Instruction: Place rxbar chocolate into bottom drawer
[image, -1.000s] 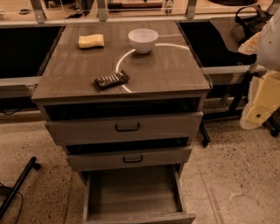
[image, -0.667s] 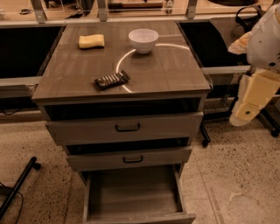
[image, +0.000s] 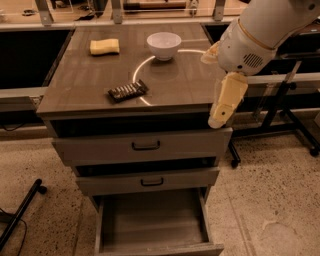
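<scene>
The rxbar chocolate (image: 128, 91) sits on the cabinet top (image: 80, 85), near the front edge, lying at a slant right across a pale arc of light on the wood. Behind it, a white bowl (image: 164, 45) stands at the back, and a yellow sponge (image: 104, 46) lies off to the back left, well apart from the bar. Down below, the bottom drawer (image: 152, 222) is pulled right out, plain inside. Above it are the middle drawer (image: 150, 181) and the top drawer (image: 145, 146), each with a black handle and a dark gap over it. The gripper (image: 225, 102) hangs off the cabinet's front right corner, pointing down, nowhere near the bar, holding nothing. Open or closed? Open
</scene>
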